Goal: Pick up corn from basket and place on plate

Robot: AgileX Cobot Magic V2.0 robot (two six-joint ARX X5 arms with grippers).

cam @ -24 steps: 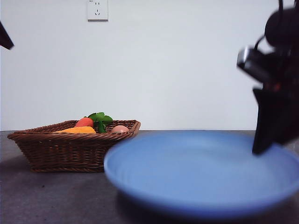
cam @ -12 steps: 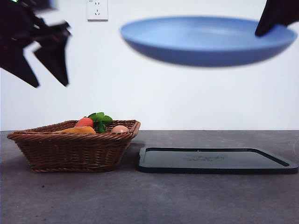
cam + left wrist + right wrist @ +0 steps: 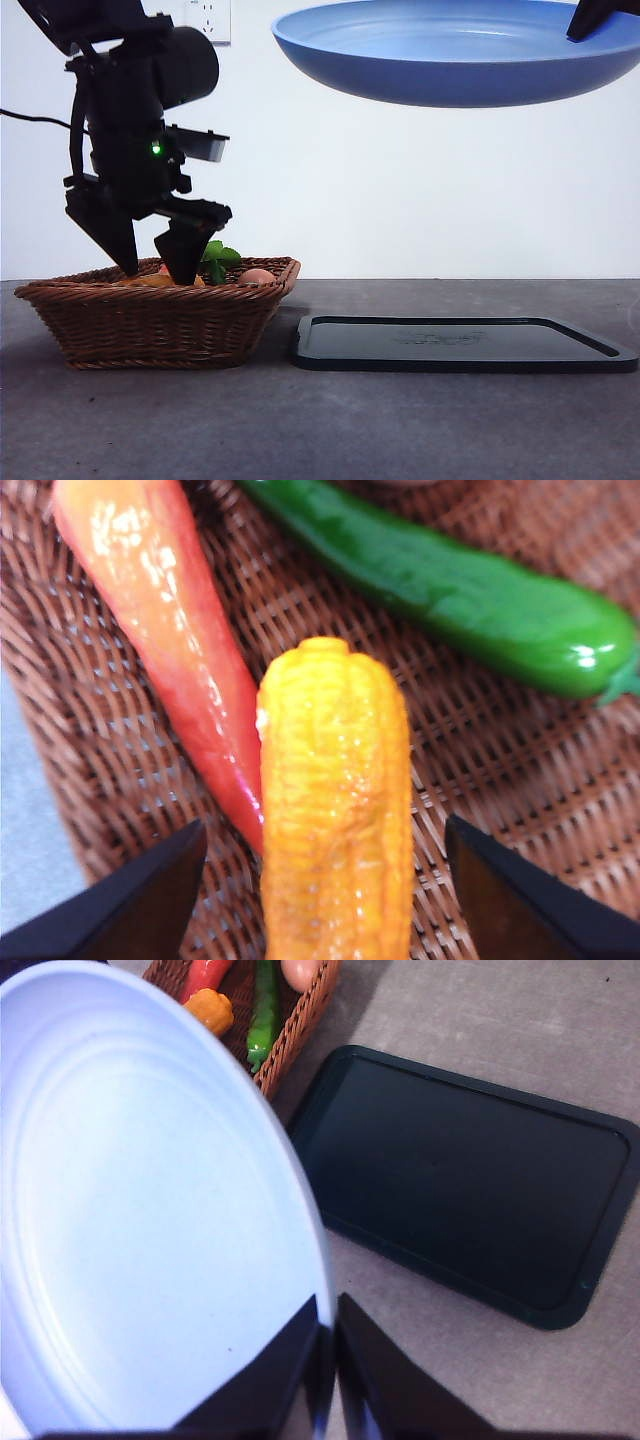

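Since half a second ago the left tool has dropped into the basket, jaws apart astride the corn. Right tool pinches the plate rim aloft. Advise closing mid-cob, clear of the carrot.

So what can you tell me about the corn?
The corn is a yellow-orange cob with rows of bumpy kernels and a rounded tip, glossy like plastic. It lies flat on the woven floor of the basket, pressed against the carrot, with a green pepper lying apart past its tip. The open left gripper straddles it, one jaw on each side, neither touching it.
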